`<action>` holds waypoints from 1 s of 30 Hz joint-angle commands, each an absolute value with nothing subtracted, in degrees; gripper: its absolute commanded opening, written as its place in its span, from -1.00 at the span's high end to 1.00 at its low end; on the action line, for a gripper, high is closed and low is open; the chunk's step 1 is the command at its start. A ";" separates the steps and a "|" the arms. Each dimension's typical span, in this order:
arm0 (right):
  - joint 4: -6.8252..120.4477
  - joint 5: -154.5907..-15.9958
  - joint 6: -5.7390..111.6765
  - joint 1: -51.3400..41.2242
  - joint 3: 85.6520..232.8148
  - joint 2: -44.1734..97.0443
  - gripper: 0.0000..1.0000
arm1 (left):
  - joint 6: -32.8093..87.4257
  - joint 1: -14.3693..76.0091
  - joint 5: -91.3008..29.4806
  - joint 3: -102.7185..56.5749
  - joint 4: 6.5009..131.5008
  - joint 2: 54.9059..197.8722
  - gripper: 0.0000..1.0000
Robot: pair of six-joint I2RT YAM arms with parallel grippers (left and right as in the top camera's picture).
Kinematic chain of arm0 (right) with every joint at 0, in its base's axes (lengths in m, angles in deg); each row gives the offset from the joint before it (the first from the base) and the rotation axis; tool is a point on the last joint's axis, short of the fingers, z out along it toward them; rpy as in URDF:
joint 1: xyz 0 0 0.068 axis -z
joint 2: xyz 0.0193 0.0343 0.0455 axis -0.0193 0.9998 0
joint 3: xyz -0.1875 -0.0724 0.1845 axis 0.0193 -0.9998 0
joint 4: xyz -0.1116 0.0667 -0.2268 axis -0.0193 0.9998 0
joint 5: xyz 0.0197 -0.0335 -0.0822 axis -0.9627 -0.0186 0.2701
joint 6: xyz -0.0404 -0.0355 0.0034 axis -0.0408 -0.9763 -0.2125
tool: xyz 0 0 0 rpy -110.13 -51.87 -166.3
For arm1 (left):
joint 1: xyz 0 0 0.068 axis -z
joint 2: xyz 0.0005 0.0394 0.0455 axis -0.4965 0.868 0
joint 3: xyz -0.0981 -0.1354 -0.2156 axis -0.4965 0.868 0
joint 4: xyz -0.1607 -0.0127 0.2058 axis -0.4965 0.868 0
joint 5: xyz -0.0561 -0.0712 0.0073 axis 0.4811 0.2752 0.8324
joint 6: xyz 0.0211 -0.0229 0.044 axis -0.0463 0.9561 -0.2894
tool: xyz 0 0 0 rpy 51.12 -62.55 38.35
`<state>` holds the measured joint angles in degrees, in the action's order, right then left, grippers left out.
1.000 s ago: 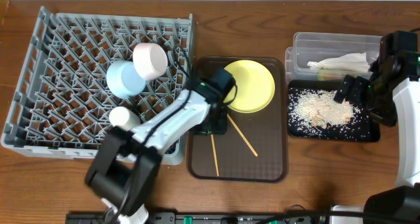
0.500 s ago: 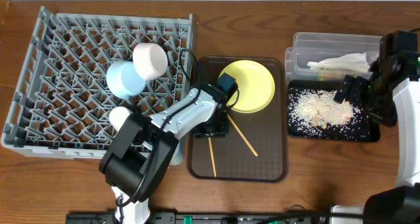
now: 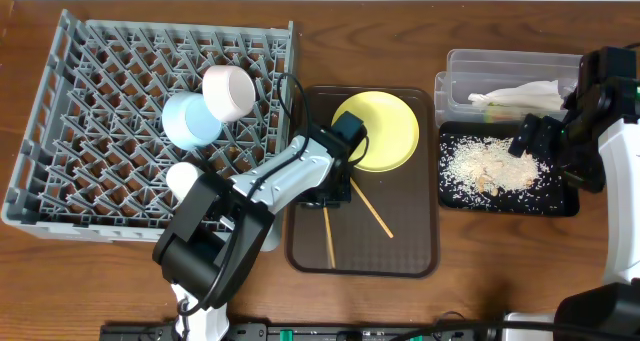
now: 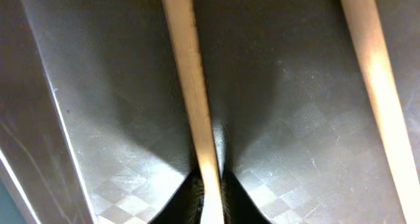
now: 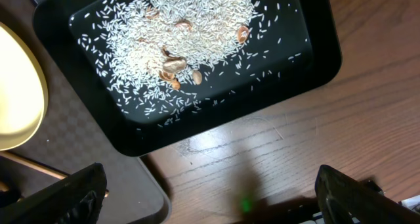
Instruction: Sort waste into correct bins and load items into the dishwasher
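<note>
My left gripper [image 3: 328,193] is down on the brown serving tray [image 3: 400,256] and shut near the middle of one wooden chopstick [image 3: 327,237]. The left wrist view shows its fingertips [image 4: 210,196] pinching that chopstick [image 4: 189,86]. The second chopstick [image 3: 371,214] lies beside it, also in the left wrist view [image 4: 377,86]. The yellow plate [image 3: 385,131] lies at the tray's back. My right gripper [image 5: 210,198] is open and empty, above the black tray [image 3: 555,203] of rice scraps [image 3: 490,166]. The clear tub [image 3: 460,66] holds the white napkin [image 3: 522,95]. The sachet is hard to make out.
The grey dish rack [image 3: 90,71] at the left holds the light blue bowl [image 3: 190,119], the white bowl [image 3: 229,91] and the small white cup [image 3: 187,178]. In the right wrist view the black tray [image 5: 315,66] sits on bare wood beside the brown tray's corner [image 5: 98,152].
My left gripper has shifted slightly along the tray and settled near the chopstick's middle; that chopstick has moved a little to the right. The right arm has not moved.
</note>
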<state>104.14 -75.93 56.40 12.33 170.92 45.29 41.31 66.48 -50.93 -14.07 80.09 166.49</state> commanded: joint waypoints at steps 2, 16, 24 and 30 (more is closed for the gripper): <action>104.23 -75.36 55.68 12.81 171.90 45.13 -0.99 | 41.33 66.92 -50.19 -12.84 79.44 170.14 0.85; 104.19 -75.38 55.48 12.81 171.90 45.13 -0.99 | 31.25 60.99 -50.17 -19.90 85.19 156.56 0.85; 104.19 -75.38 55.50 12.81 171.90 45.13 -0.99 | 21.72 55.64 -54.19 -21.54 84.88 143.36 0.85; 104.19 -75.38 55.50 12.81 171.90 45.13 -0.98 | 14.69 51.05 -58.17 -21.52 84.86 140.87 0.85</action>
<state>104.12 -75.93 56.20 12.33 170.92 45.29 21.09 53.08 -54.91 -21.13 84.53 140.54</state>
